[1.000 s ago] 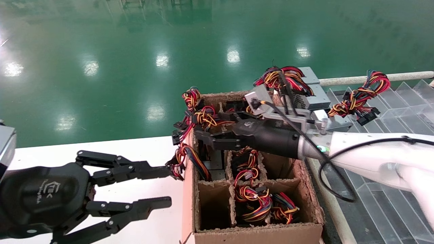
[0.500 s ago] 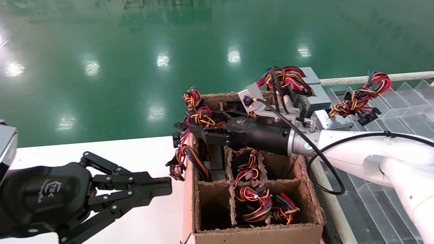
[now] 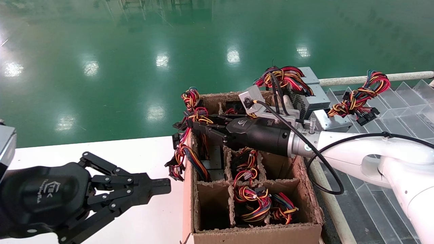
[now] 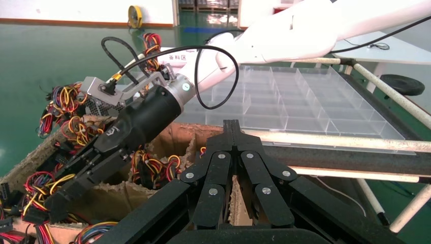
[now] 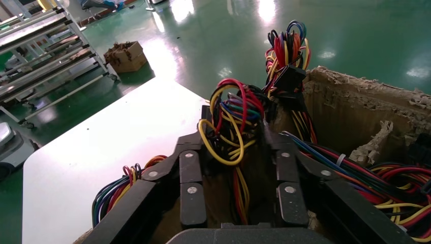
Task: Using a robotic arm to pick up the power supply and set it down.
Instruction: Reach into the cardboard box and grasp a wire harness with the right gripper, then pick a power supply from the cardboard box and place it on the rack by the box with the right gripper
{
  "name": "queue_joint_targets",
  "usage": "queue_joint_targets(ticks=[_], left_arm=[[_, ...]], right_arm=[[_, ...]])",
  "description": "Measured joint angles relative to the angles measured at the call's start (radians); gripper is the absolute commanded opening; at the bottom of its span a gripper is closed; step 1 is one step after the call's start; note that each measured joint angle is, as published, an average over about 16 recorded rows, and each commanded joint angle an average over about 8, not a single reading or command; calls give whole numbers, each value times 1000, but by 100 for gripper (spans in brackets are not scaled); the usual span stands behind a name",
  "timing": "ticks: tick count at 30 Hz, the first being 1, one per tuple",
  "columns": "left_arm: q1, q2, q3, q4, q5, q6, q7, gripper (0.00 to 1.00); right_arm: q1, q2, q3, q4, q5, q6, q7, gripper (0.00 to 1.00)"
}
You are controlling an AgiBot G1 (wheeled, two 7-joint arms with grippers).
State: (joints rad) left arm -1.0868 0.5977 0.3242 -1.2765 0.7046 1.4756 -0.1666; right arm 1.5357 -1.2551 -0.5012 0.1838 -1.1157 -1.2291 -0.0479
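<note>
A cardboard box (image 3: 257,234) with divided compartments holds several wired units. My right gripper (image 3: 193,126) reaches over its far left compartment. Its fingers are closing from both sides on the power supply's red, yellow and black wire stalk (image 3: 198,115). The right wrist view shows that stalk (image 5: 231,109) filling the space between the right gripper (image 5: 235,119) fingers. The power supply's grey body is partly visible below in the compartment. My left gripper (image 3: 162,185) hovers shut over the white table, left of the box, holding nothing; its tips (image 4: 231,124) meet in the left wrist view.
Grey boxes with fat coiled bundles (image 3: 312,95) sit behind the box, beside a clear plastic divider tray (image 3: 390,112) on the right. More bundles (image 3: 252,200) fill the near right compartment; one (image 3: 183,159) hangs over the box's left wall. The white table (image 3: 142,152) lies left.
The right gripper pushed farther left over the far compartment and its fingers narrowed onto the wire stalk. The left gripper went from half open to shut.
</note>
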Motion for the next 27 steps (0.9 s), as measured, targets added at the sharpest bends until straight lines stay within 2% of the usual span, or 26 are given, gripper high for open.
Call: queue_joint_targets(ticks=[16, 27], left_arm=[[0, 0, 0, 0, 0, 0, 0, 0], [0, 0, 1, 0, 0, 0, 0, 0]], right_arm=[[42, 12, 4, -50, 7, -85, -63, 0], [99, 85, 15, 38, 23, -195, -71, 0]])
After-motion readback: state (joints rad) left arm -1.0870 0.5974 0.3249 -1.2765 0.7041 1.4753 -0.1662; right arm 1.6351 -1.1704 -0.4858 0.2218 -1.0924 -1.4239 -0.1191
